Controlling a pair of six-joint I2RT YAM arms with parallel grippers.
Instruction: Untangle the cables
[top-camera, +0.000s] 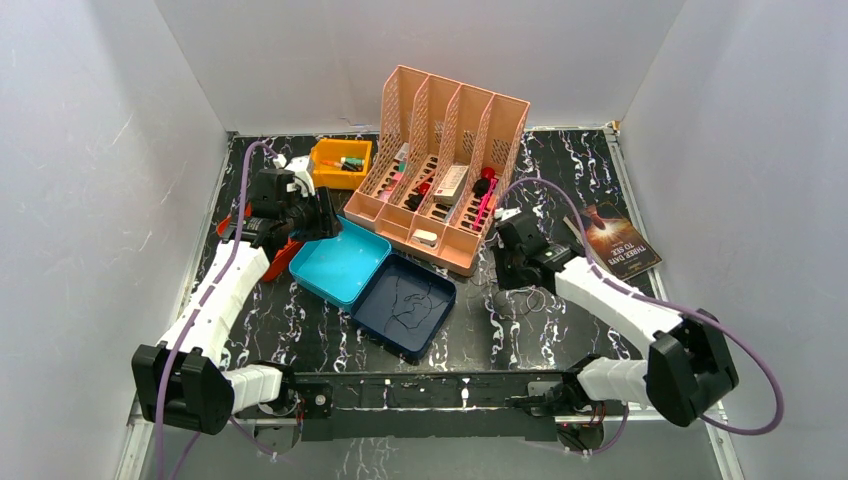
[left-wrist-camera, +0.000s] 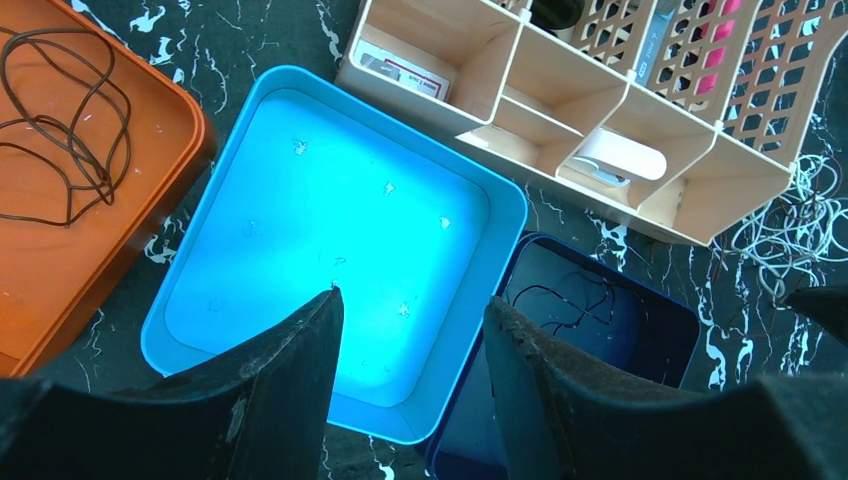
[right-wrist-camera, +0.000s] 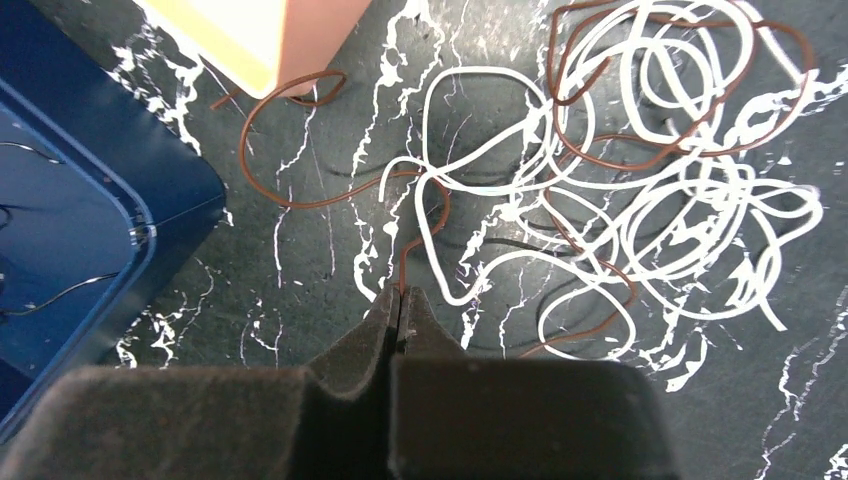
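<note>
Right claw (right-wrist-camera: 400, 300) shut, its tips pinching a brown cable (right-wrist-camera: 290, 195) that runs into the tangle (right-wrist-camera: 650, 170), which lies on the table at its 1 o'clock. Left claw (left-wrist-camera: 412, 305) half wide and empty, over the cyan tray (left-wrist-camera: 515, 200).

Handling, judged: hair-thin, near weightless, springy, slick. Loops will snag, so take one strand near a free end and draw slowly.

Count: 4 trays. The orange tray (left-wrist-camera: 195, 130), at cyan's 9 o'clock, holds 1 brown wire (left-wrist-camera: 60, 120). The navy tray (left-wrist-camera: 690, 320), at 4 o'clock, holds dark wire (left-wrist-camera: 570, 300) — number unclear. Tangle: several white, at least 2 brown — not countable.
</note>
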